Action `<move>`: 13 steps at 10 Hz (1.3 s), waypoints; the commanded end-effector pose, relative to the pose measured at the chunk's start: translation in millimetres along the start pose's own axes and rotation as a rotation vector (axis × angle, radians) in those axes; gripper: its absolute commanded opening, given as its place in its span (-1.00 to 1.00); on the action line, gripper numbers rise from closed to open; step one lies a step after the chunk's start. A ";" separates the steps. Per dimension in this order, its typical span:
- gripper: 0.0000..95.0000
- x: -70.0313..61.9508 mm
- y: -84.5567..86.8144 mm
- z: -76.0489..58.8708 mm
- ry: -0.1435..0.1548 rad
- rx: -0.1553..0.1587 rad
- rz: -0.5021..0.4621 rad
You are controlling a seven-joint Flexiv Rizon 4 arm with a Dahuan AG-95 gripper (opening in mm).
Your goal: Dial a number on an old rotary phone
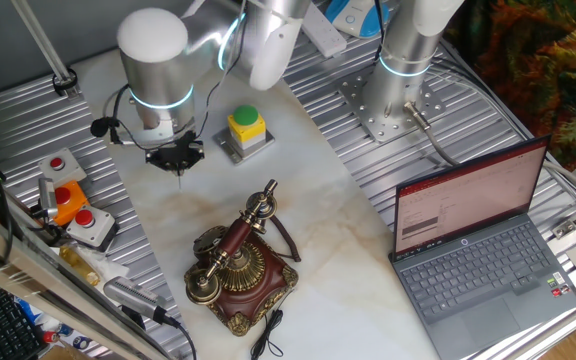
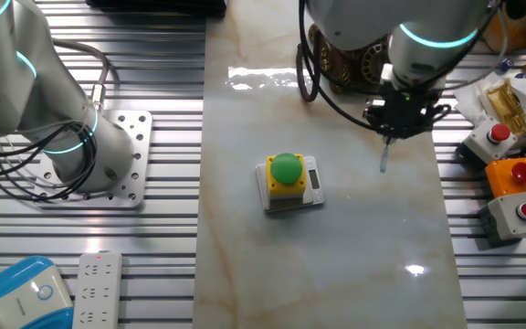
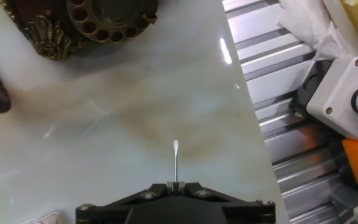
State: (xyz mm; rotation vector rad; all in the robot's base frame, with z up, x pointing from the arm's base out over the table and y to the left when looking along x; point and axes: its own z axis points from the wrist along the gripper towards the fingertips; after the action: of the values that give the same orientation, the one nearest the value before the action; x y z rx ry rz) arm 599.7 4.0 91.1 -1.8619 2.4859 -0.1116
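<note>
In one fixed view, the phone (image 1: 240,265) sat near the front edge of the pale worktop (image 1: 338,215), its handset running diagonally from front-left to back-right across the cradle. The tool (image 1: 178,165) hung well apart from it, further back and to the left, carrying a thin pin (image 1: 179,178) that pointed straight down over bare stone. A yellow box with a green button (image 1: 245,128) stood just right of the tool.

In the other fixed view, the phone (image 2: 350,62) lay at the far edge, largely hidden behind the arm, with the tool (image 2: 400,117) nearer the camera and the pin (image 2: 384,161) clear of the surface.

In the hand view, the pin (image 3: 176,158) stuck out from the middle of the tool (image 3: 176,186), whose jaws were closed together on its base. The brass dial (image 3: 107,18) sat ahead and to the left, well apart from the pin's tip. Reaching a finger hole probably called for travel forward and leftward, then down.
</note>
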 end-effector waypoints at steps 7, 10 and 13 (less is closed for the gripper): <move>-1.00 -0.9 0.0 -0.1 -0.093 -0.041 -0.067; -1.00 -0.9 0.0 -0.1 -0.087 -0.033 -0.078; -1.00 -0.9 0.0 -0.1 -0.083 -0.011 -0.036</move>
State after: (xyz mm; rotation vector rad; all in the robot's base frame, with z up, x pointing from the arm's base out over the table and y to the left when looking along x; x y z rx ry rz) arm 600.6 5.0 90.1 -1.8752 2.4025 -0.0243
